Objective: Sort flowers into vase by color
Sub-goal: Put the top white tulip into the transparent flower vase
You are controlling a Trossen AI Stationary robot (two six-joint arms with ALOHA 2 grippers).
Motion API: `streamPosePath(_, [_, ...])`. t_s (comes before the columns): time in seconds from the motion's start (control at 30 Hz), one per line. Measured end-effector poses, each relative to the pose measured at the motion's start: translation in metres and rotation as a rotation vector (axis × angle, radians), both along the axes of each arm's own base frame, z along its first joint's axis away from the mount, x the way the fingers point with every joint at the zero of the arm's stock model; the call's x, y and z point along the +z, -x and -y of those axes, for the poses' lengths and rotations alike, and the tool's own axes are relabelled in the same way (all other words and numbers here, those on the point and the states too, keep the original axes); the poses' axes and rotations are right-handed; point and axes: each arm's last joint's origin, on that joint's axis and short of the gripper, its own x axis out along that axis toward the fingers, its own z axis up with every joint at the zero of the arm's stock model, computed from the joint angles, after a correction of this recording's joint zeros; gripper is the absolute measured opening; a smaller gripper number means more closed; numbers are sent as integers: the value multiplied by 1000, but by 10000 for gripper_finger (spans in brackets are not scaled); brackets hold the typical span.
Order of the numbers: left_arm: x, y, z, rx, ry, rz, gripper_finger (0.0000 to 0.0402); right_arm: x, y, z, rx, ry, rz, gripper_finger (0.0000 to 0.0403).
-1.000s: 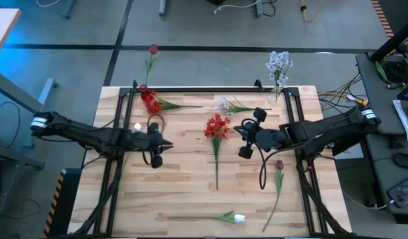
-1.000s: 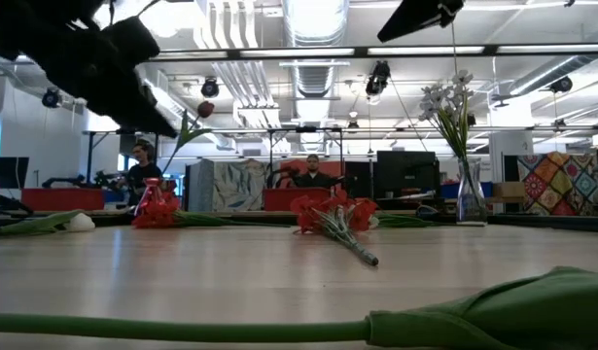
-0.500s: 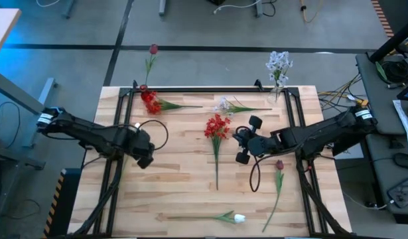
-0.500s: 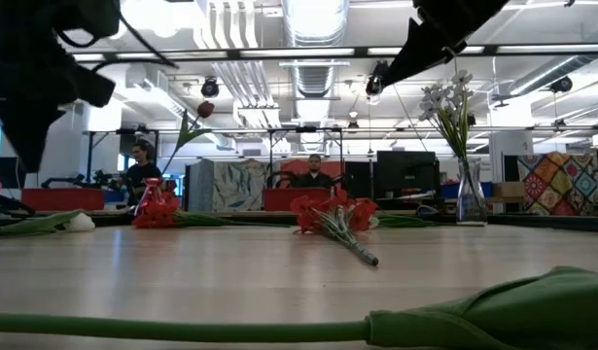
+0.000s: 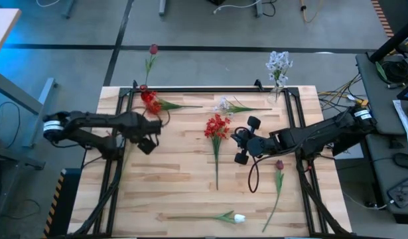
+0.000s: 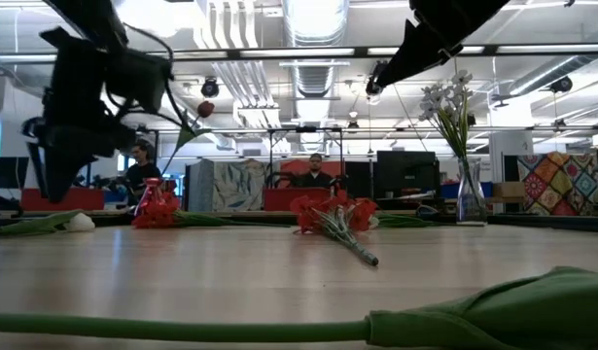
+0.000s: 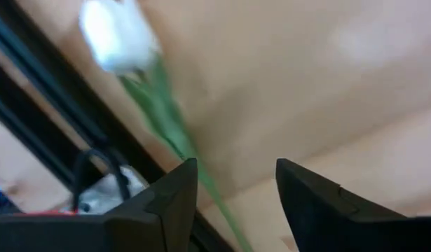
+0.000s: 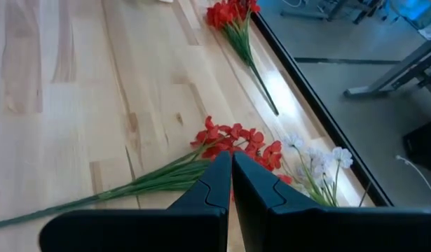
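Wooden slatted table [image 5: 184,172], thin-stemmed flowers [image 5: 217,128]

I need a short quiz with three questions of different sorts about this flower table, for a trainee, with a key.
1. True or false: the right gripper is shut.
2. Which flowers stand in the vase at the table's far edge? A red, B pale blue-white, C maroon.
3. Fill in: the white tulip lies near the table's ____ edge.

Key: 1 true. 2 B. 3 near (front).
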Motion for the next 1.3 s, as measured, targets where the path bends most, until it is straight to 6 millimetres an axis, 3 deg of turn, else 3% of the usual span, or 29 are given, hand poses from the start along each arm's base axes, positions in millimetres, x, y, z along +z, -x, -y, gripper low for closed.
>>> streamPosePath(0.2, [-6, 10, -35, 56, 26, -62, 182, 0, 0, 0, 0, 0, 1, 9])
streamPosePath(0.4, [-16, 15, -57, 89, 76, -79, 182, 0, 0, 0, -1, 0, 2, 9])
streamPosePath(0.87, [-39, 7, -74, 128, 178, -18, 163, 0, 0, 0, -8, -10, 8, 9])
streamPosePath(1.07, [-36, 7, -73, 102, 182, 3, 124, 0, 0, -1, -6, -9, 7, 9])
streamPosePath(1.3, [-14, 8, -67, 58, 103, 138, 19, 0, 0, -1, -4, -7, 6, 9])
